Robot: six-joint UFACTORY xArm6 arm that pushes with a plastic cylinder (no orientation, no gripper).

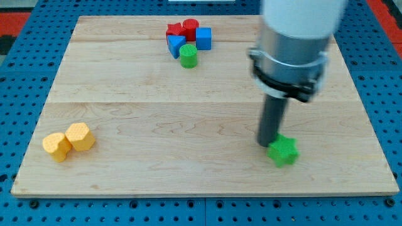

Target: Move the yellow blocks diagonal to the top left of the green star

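Note:
Two yellow blocks lie touching at the board's lower left: a yellow block (57,146) on the left and a yellow hexagon-like block (80,136) just right of it. The green star (282,150) lies at the lower right of the board. My tip (268,143) rests on the board right at the star's upper left edge, touching or nearly touching it. The yellow blocks are far to the left of my tip and the star.
A cluster sits at the view's top centre: a red star-like block (175,29), a red cylinder (190,28), two blue blocks (176,44) (203,38) and a green cylinder (188,55). The wooden board (157,107) lies on a blue perforated table.

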